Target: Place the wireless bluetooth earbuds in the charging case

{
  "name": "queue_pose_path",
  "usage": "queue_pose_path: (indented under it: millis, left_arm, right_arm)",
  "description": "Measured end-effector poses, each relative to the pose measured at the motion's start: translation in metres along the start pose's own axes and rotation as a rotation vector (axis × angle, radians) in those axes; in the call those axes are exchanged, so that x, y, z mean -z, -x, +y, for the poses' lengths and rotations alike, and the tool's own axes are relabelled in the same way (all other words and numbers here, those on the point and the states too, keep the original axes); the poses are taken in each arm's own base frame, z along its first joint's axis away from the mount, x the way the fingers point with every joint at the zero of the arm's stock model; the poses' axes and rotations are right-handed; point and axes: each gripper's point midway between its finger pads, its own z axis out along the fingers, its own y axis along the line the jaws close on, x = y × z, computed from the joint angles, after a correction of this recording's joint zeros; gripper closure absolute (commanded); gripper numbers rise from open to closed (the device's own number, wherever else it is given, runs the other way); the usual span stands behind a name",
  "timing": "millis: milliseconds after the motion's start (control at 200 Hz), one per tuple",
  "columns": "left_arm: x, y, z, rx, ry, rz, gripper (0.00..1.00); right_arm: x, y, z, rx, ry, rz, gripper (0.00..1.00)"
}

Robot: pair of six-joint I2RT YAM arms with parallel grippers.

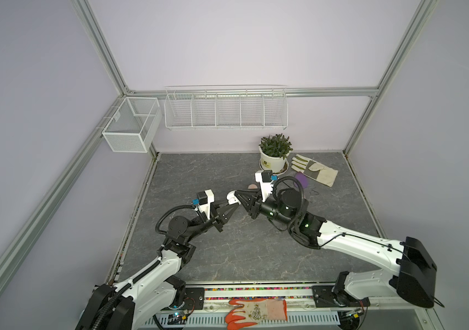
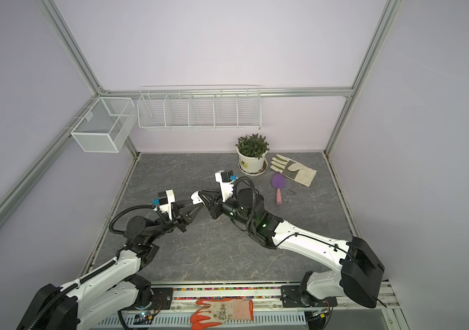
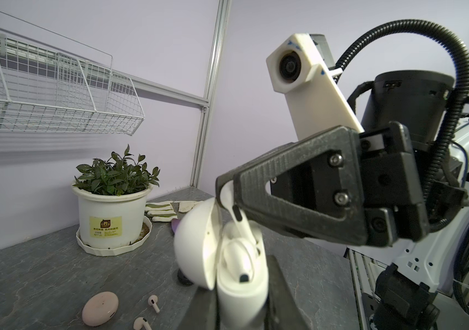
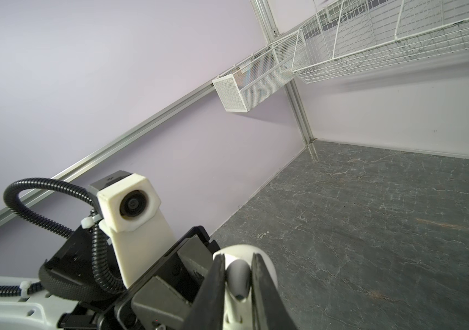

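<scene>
My left gripper (image 3: 242, 305) is shut on the body of a white charging case (image 3: 242, 288), which stands above the table with its domed lid (image 3: 196, 245) swung open. One white earbud (image 3: 239, 257) lies seated inside it. My right gripper (image 4: 237, 265) is shut on a second white earbud (image 3: 229, 200), whose stem points down into the case's free slot. In both top views the two grippers meet at the case (image 1: 231, 197) (image 2: 196, 197) in mid-table. Two loose whitish earbuds (image 3: 153, 303) (image 3: 141, 324) lie on the table beside a pink case (image 3: 100, 308).
A potted plant (image 1: 274, 154), a pale work glove (image 1: 314, 170) and a purple trowel (image 2: 278, 185) sit at the back right. White wire baskets (image 1: 224, 108) (image 1: 130, 125) hang on the walls. An orange glove (image 1: 256, 311) lies on the front rail. A small black object (image 3: 183, 278) sits behind the lid.
</scene>
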Motion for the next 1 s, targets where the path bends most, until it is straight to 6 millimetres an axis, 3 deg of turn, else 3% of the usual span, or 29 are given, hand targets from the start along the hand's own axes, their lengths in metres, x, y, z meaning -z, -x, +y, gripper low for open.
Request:
queue_pose_path:
  millis: [1000]
  left_arm:
    - [-0.0003, -0.0024, 0.0004, -0.003, -0.001, 0.008, 1.00]
  right_arm:
    - [0.0018, -0.0037, -0.0005, 0.007, -0.010, 0.020, 0.72]
